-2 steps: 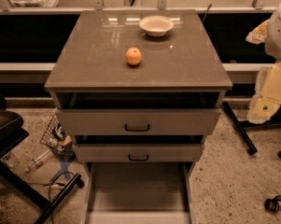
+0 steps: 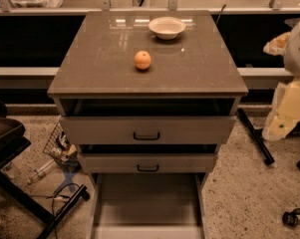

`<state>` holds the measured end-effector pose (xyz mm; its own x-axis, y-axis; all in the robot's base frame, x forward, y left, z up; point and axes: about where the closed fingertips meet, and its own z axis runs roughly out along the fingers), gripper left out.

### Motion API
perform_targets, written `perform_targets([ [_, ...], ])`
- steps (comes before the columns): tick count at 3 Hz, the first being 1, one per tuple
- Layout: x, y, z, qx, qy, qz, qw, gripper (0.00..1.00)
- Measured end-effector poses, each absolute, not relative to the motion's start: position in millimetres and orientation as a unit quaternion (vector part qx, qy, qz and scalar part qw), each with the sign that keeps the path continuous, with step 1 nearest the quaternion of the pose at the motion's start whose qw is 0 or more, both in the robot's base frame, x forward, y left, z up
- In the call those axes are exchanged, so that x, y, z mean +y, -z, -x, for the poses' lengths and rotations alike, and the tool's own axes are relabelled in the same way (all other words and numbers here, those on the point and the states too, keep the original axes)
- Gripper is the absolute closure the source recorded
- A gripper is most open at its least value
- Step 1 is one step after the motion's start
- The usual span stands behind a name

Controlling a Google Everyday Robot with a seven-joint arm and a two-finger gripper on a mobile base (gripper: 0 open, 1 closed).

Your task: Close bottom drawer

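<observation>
The bottom drawer (image 2: 147, 203) is pulled far out of the taupe-grey cabinet (image 2: 114, 73). Its long shallow tray looks empty and runs down to the lower edge of the view. Its front shows only as a pale strip at that edge, and its handle is out of view. Above it, the mid-width drawer (image 2: 148, 162) and the widest top drawer (image 2: 147, 130) stand partly open, each with a black handle. My arm's cream-coloured end with the gripper (image 2: 285, 114) hangs at the right, beside the cabinet and well clear of the drawers.
An orange (image 2: 143, 59) and a white bowl (image 2: 167, 27) sit on the cabinet top. A dark chair (image 2: 10, 148) with cables and clutter stands on the floor at the left. A black bar (image 2: 255, 136) and caster wheels (image 2: 294, 217) lie at the right.
</observation>
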<state>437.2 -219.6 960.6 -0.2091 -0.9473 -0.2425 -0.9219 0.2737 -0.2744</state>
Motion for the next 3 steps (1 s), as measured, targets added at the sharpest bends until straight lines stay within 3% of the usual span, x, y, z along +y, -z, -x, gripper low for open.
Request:
perform_targets([
  [1,-227.6,-904.6,-426.7,0.769,0.017,0.605,0.204,0.0],
  [3,-245.3,-755.5,-419.8,0.755,-0.017,0.609,0.242,0.35],
])
